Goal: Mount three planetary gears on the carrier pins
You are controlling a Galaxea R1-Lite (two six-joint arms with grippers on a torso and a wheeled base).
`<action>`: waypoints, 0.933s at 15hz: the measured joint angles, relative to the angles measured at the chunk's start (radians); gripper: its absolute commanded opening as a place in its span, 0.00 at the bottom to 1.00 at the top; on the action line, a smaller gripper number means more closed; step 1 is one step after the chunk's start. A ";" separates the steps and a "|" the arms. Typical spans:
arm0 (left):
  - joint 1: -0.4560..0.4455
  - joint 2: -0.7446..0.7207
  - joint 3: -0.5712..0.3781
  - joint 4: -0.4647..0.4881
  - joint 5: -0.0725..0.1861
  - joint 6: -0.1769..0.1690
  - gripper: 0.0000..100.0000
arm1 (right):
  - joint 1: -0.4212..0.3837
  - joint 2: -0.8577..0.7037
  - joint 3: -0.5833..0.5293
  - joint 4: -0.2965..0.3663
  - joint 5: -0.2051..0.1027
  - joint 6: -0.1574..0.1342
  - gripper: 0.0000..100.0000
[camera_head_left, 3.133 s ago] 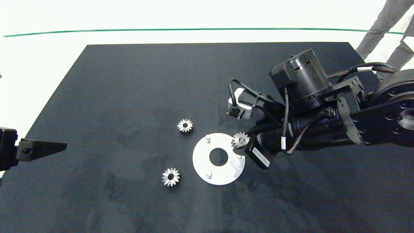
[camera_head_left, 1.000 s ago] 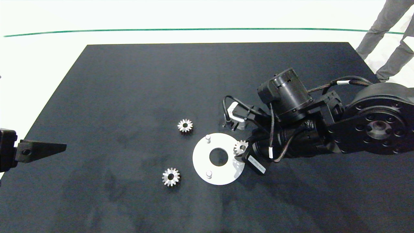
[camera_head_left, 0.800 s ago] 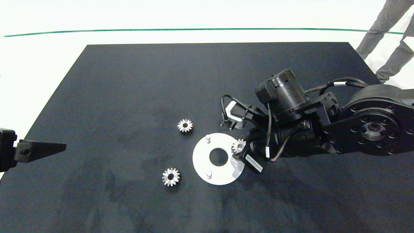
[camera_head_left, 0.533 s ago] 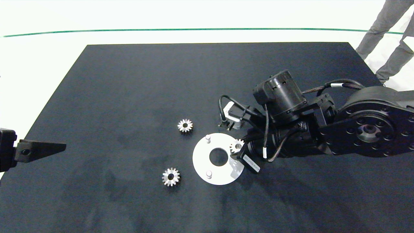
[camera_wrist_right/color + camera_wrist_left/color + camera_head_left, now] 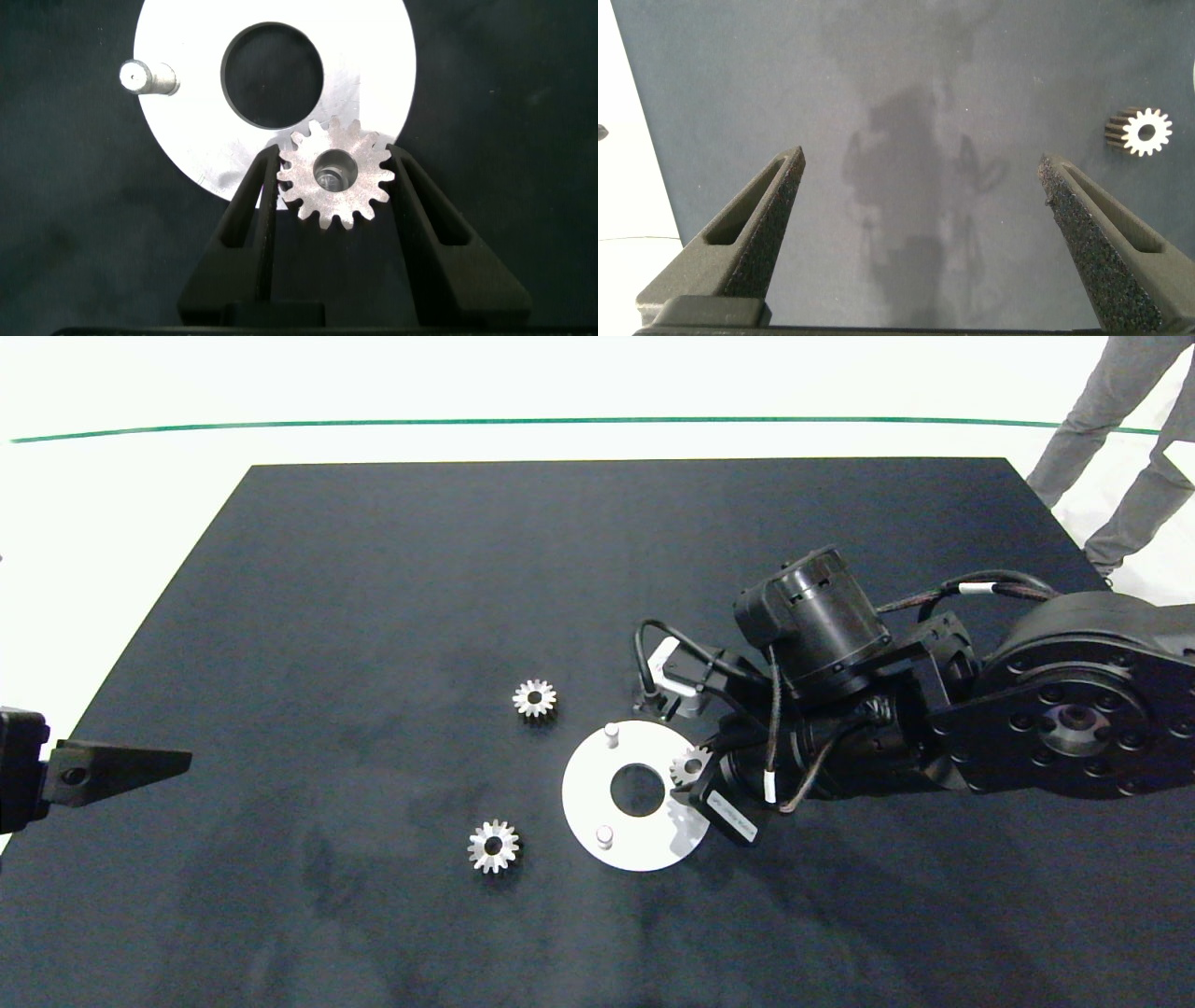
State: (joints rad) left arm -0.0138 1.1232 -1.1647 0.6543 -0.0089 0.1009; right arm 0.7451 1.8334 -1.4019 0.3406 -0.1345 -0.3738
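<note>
A black mat (image 5: 373,579) is carrying everything. The right gripper (image 5: 695,777) is reaching in from the mat's right edge, clamping one gear (image 5: 334,175) over the white disc's (image 5: 583,803) right rim, where a pin seems to be showing through its bore. The left gripper (image 5: 924,233) is idling wide apart at the left edge. Two loose gears (image 5: 534,698) (image 5: 493,846) are lying left of the disc, and two bare pins (image 5: 611,734) (image 5: 605,836) are standing free.

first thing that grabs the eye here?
The right gripper, shut on a silver gear over a peg at the white disc's right edge. Two more gears lie loose on the black mat left of the disc; the left gripper waits open at the table's left edge.
</note>
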 measured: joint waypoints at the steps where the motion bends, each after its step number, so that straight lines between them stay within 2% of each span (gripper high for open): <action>1: 0.000 0.000 0.000 0.000 0.000 0.000 1.00 | 0.000 -0.004 0.000 0.000 0.000 0.000 0.19; 6: -0.004 0.000 0.002 0.000 0.000 0.000 1.00 | 0.001 -0.019 0.027 -0.026 0.001 0.000 0.19; 9: -0.004 0.000 0.002 0.000 0.000 0.001 1.00 | 0.002 -0.019 0.080 -0.144 -0.001 -0.001 0.19; 11: -0.004 0.000 0.002 0.000 0.000 0.000 1.00 | 0.003 -0.019 0.136 -0.259 -0.005 -0.004 0.19; 12: -0.004 0.000 0.002 0.000 0.000 0.000 1.00 | 0.003 -0.022 0.163 -0.285 -0.010 -0.006 0.19; 14: -0.005 0.001 0.002 0.000 0.000 0.000 1.00 | 0.003 -0.035 0.186 -0.290 -0.015 -0.006 0.19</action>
State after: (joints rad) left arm -0.0187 1.1238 -1.1623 0.6543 -0.0089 0.1013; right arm 0.7485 1.7983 -1.2157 0.0509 -0.1491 -0.3794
